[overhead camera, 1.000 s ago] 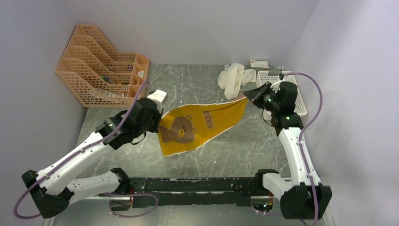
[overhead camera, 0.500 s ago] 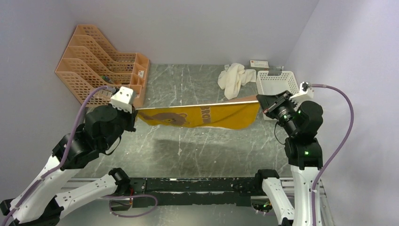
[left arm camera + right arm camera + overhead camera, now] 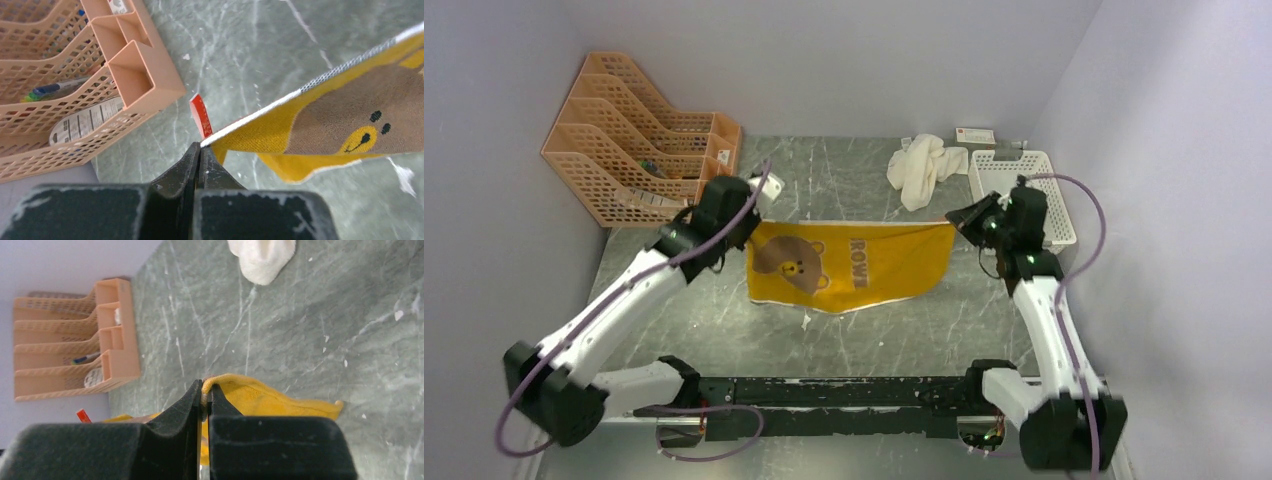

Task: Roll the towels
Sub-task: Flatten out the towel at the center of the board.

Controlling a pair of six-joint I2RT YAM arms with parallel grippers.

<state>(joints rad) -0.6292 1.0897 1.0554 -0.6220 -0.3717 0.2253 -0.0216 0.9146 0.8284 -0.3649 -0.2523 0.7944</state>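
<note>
**A:** Where is your yellow towel (image 3: 849,265) now?

**B:** It is off the table (image 3: 904,330), stretched between your two arms and hanging as a sheet in the middle of the workspace. The top edge runs nearly straight from corner to corner and the lower edge sags in a curve. You cannot tell from above whether that lower edge touches the surface.

**A:** And the grip?

**B:** Your left gripper (image 3: 749,217) is pinched tight on the upper left corner. In the left wrist view the jaws meet on the cloth beside a red tag (image 3: 201,115). Your right gripper (image 3: 954,220) is clamped just as tightly on the upper right corner, with a fold of yellow cloth pressed between its fingers (image 3: 192,400).

**A:** How does it look?

**B:** The mustard face is towards you, with a brown bear face (image 3: 789,263) on the left, brown letters to its right and a pale woven strip along the top hem.

**A:** The other one?

**B:** Your cream towel (image 3: 921,168) lies crumpled at the back, just beside the white basket (image 3: 1024,165) and well apart from the orange file rack (image 3: 639,140).
</note>
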